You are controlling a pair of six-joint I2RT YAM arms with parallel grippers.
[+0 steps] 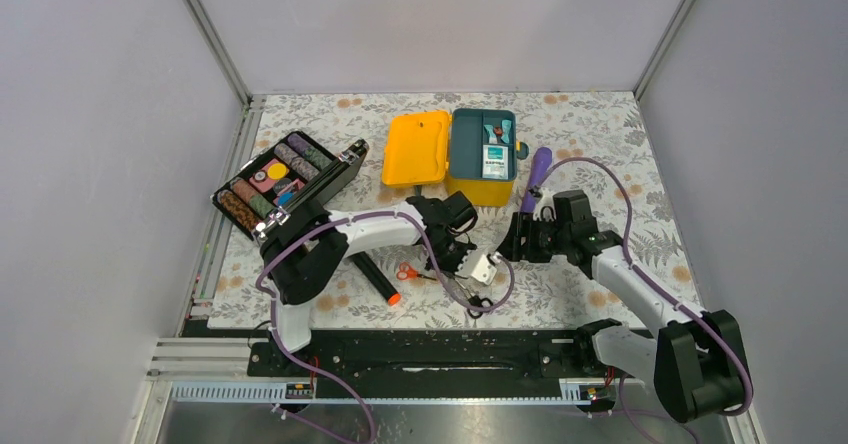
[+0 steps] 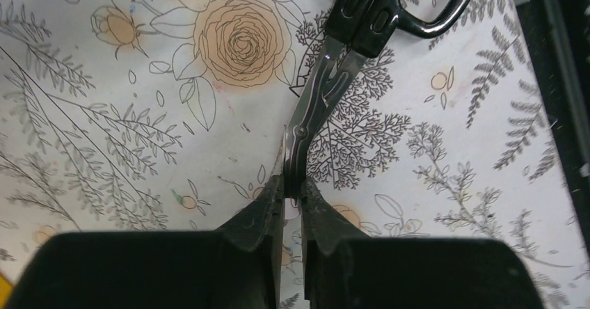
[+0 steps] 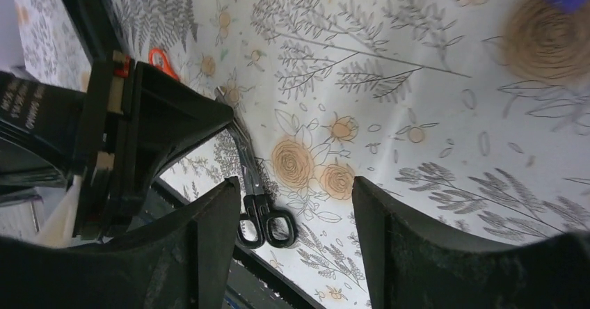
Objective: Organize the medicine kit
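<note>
The medicine kit [image 1: 490, 192] is a yellow box standing open at the back middle, its lid [image 1: 417, 149] thrown left and its teal insert tray [image 1: 483, 144] holding a few small items. Black-handled scissors [image 2: 316, 100] lie closed on the floral mat, their handles towards the near edge. My left gripper [image 2: 292, 187] is shut on the tip of their blades. In the right wrist view the same scissors [image 3: 254, 197] show just left of my right gripper [image 3: 296, 187], which hangs open above the mat with nothing between its fingers.
A black tray of coloured rolls [image 1: 285, 179] sits open at the back left. Orange-handled scissors [image 1: 408, 272] and a black marker with an orange cap [image 1: 375, 279] lie under the left arm. A purple tool [image 1: 538, 174] lies right of the kit. The black base rail [image 1: 420, 349] runs along the near edge.
</note>
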